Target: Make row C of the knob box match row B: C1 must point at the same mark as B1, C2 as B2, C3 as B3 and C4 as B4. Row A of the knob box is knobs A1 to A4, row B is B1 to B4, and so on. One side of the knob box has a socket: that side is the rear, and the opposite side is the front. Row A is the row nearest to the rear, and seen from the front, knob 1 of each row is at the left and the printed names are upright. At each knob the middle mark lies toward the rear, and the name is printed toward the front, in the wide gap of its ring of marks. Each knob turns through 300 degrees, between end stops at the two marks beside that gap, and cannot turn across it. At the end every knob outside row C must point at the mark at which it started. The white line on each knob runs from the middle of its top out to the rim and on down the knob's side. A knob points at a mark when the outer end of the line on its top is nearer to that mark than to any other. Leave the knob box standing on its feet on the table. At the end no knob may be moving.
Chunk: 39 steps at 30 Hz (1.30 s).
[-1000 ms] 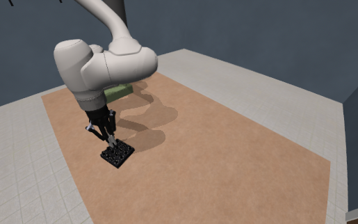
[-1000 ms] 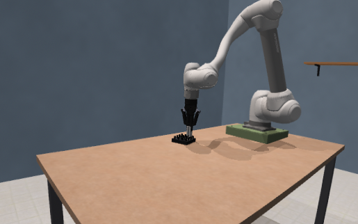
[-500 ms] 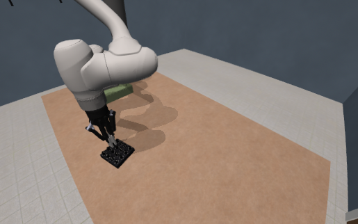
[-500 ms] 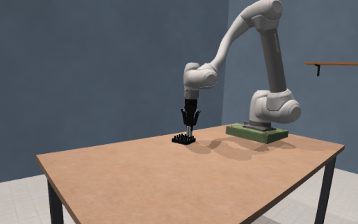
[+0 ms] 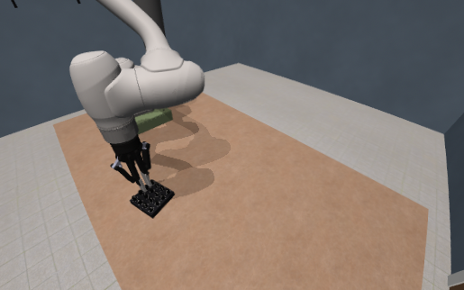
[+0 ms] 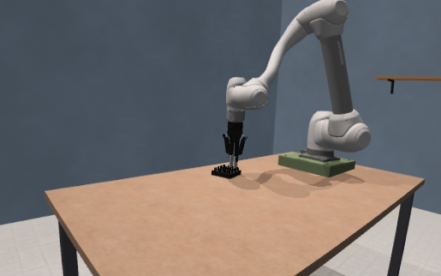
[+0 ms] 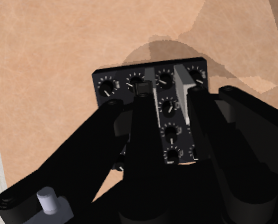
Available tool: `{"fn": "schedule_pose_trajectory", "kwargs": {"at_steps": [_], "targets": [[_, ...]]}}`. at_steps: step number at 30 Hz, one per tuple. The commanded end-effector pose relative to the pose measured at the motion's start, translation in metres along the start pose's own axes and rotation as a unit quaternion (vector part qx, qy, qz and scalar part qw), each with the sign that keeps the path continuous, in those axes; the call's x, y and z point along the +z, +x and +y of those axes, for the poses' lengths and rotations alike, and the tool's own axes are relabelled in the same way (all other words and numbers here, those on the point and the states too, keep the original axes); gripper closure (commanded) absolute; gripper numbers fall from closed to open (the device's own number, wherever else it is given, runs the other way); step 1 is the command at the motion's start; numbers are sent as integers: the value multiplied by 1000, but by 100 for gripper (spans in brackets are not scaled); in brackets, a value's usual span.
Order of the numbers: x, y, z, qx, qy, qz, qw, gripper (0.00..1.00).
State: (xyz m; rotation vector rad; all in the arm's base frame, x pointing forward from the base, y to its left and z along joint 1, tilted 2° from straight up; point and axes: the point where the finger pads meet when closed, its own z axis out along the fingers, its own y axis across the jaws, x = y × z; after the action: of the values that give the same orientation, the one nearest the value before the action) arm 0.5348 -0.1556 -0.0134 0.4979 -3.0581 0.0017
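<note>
The black knob box (image 5: 154, 201) (image 6: 226, 172) (image 7: 121, 84) stands on its feet on the brown table (image 5: 267, 194) (image 6: 215, 223), near its far left part. My gripper (image 5: 147, 184) (image 6: 233, 165) (image 7: 165, 80) points straight down over the box. Its fingers stand a little apart, one on each side of a knob (image 7: 168, 104) in the row at the far edge in the wrist view. There is a small gap between the pads and that knob. Other knobs of the same column show between the fingers. The printed names and marks are too small to read.
The arm's green base plate (image 5: 154, 118) (image 6: 316, 164) sits on the table behind the box. A wall shelf (image 6: 420, 79) hangs at the right. The table's left edge runs close to the box.
</note>
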Motion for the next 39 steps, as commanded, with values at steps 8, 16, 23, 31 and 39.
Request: {"fn": "schedule_pose_trajectory", "kwargs": {"at_steps": [8,16,23,31,39], "targets": [[0,0,0,0,0,0,1000,88],[-8,0,0,0,0,0,1000,88],[-25,0,0,0,0,0,1000,88],[-37,0,0,0,0,0,1000,88],[-38,0,0,0,0,0,1000,88]]}}
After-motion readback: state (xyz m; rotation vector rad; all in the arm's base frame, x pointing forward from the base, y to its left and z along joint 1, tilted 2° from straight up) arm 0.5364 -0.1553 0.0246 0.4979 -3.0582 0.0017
